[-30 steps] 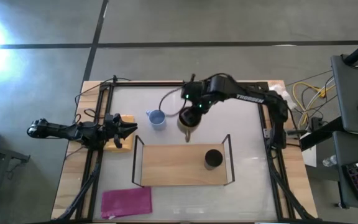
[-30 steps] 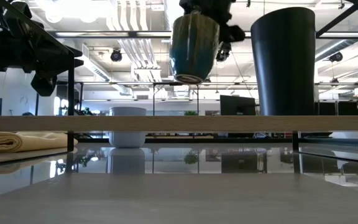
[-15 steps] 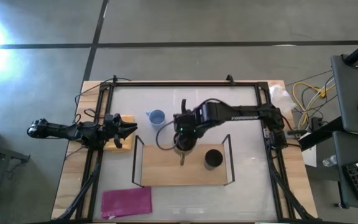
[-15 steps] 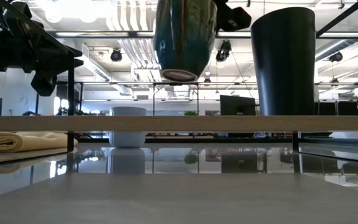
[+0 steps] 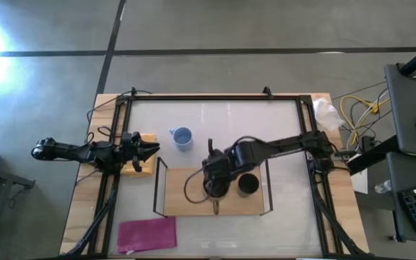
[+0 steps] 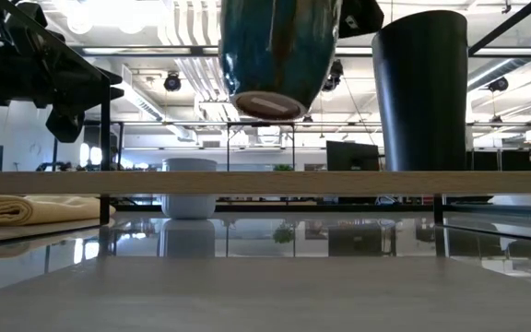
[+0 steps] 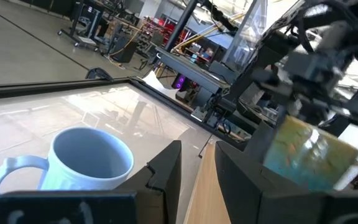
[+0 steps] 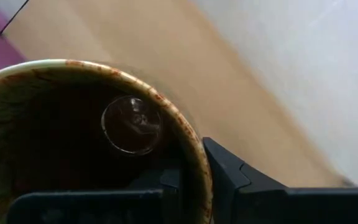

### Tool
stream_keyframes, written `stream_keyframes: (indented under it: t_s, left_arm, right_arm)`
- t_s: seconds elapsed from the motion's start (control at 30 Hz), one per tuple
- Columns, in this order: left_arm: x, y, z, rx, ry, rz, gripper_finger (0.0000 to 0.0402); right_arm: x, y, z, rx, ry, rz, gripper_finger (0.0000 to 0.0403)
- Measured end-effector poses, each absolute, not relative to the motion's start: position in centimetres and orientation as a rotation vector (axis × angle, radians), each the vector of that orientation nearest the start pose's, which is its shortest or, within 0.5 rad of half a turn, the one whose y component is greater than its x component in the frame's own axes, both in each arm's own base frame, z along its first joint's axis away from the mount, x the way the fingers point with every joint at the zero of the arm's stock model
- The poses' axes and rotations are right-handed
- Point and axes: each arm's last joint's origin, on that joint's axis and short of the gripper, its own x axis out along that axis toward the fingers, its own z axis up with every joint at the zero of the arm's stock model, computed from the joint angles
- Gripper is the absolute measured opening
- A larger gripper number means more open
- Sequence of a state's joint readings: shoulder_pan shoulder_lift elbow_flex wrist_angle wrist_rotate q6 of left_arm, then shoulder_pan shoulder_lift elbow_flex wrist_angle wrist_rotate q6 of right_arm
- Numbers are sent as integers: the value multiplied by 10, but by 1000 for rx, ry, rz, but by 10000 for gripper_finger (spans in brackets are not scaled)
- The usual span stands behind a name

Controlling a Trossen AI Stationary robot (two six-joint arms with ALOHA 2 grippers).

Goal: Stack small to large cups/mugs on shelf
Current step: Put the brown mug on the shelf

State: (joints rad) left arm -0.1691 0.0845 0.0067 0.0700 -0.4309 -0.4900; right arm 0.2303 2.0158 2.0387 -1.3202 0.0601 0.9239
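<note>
My right gripper (image 5: 214, 185) is shut on the brown/amber mug (image 6: 275, 55), which hangs above the light-wood shelf board (image 5: 183, 195), just left of the black mug (image 5: 248, 185). The black mug stands upright on its base on the board's right part. The light blue mug (image 5: 183, 137) stands on the table behind the shelf. My left gripper (image 5: 149, 149) is open and empty over the yellow cloth (image 5: 144, 139) at the table's left. My right gripper holds the amber mug by its rim (image 8: 194, 158), with one finger inside the dark hollow and one finger (image 8: 229, 171) outside the wall. The fingers come from above. The mug hangs below them, a little tilted, its base (image 6: 265, 104) clear of the shelf board (image 6: 265, 182).
Thin black wire uprights (image 5: 160, 186) (image 5: 267, 184) stand at both ends of the shelf. A pink cloth (image 5: 147, 234) lies at the near left. The light blue mug also shows close in the left wrist view (image 7: 86, 162).
My right gripper has carried the amber mug toward the table's near edge, from above the table behind the shelf to above the shelf board beside the black mug. The mug stays clear of the board and has tipped slightly.
</note>
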Motion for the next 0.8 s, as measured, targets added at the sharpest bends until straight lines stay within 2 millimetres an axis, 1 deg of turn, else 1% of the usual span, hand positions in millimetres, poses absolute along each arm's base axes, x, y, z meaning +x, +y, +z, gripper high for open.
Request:
stream_keyframes:
  t_s: [0.13,0.5,0.7,0.8]
  left_arm:
    - [101,-5,166,-485,-57,259,84]
    - [101,-5,166,-485,-57,259,84]
    - [101,-5,166,-485,-57,259,84]
    - [101,-5,166,-485,-57,259,84]
  right_arm:
    - [394,100,303,598,1242,-435,36]
    - [393,100,275,594,1280,-489,36]
    - [393,101,268,607,1278,-494,36]
    - [394,98,267,608,1279,-497,36]
